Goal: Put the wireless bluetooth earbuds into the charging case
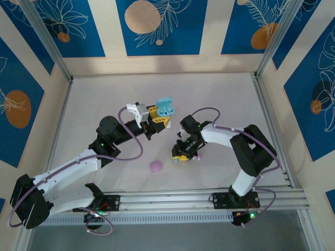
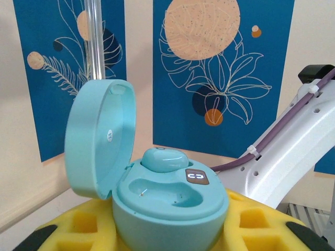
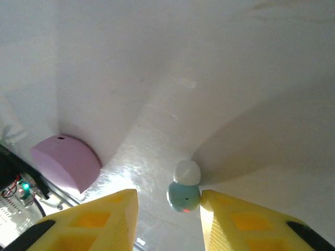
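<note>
The right tool is held low over the counter with its yellow pads standing apart and nothing gripped. The teal earbud lies on the counter between the two pads, off centre. It is set close against the right-hand pad, and a clear gap is left to the left-hand one. Its long axis runs away from the tool, white tip farthest, roughly square to the line along which the pads close. Whether the right-hand pad is already touching it cannot be told. A pink case lies ahead of the tool and to its left, well apart from the earbud.

The left tool is closed on the teal charging case, whose lid is swung open. One earbud is seated at the far side of the case, and the near socket is judged empty. The right tool is much the nearer to the loose earbud. The bottom of the case is cut off at the lower edge of the left wrist view. From above, the loose earbud is too small to be made out with certainty.
</note>
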Tool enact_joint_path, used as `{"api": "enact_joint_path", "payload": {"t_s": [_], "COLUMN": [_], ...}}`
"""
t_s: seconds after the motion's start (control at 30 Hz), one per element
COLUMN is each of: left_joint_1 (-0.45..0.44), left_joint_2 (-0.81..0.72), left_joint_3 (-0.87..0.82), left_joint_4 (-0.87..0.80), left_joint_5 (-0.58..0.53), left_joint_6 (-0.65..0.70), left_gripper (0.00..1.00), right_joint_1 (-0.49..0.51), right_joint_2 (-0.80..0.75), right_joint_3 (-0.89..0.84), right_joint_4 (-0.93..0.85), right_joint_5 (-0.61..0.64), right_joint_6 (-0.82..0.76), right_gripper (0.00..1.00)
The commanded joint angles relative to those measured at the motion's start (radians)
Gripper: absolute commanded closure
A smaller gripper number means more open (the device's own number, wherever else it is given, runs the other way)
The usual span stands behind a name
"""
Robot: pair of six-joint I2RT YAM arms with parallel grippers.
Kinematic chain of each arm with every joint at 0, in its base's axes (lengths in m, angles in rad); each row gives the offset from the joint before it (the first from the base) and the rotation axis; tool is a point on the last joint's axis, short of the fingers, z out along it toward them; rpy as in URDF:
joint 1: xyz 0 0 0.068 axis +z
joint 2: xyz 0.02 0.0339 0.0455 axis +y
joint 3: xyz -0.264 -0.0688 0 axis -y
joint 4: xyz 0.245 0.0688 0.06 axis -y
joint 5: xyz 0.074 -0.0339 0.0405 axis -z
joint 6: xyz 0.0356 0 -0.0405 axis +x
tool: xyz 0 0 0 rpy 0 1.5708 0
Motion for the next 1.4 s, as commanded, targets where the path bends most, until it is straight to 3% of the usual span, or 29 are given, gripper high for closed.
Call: {"api": "enact_joint_path", "payload": {"t_s": [0.0, 0.2, 0.47, 0.8, 1.37], "left_joint_1": [-0.01, -0.01, -0.009, -0.009, -0.01], "left_joint_2": [-0.008, -0.008, -0.014, -0.022, -0.014], "left_joint_3": [0.0, 0.0, -0.004, -0.002, -0.005], "left_joint_4": [0.027, 0.027, 0.025, 0.013, 0.025], "left_joint_5": [-0.007, -0.008, -0.016, -0.021, -0.019], "left_joint_6": [-0.004, -0.005, -0.003, 0.002, -0.001], "left_gripper": [0.75, 0.74, 0.74, 0.75, 0.74], "right_joint_1": [0.009, 0.01, 0.029, 0.066, 0.096], "right_joint_2": [0.012, 0.042, 0.102, 0.209, 0.106], "right_joint_3": [0.043, 0.087, 0.185, 0.277, 0.192], "right_joint_4": [-0.005, -0.017, -0.088, -0.147, -0.255], "right_joint_5": [-0.049, -0.059, 0.061, 0.05, 0.017], "right_joint_6": [-0.002, -0.024, -0.097, -0.206, -0.278], "right_gripper": [0.62, 0.62, 0.6, 0.62, 0.66]}}
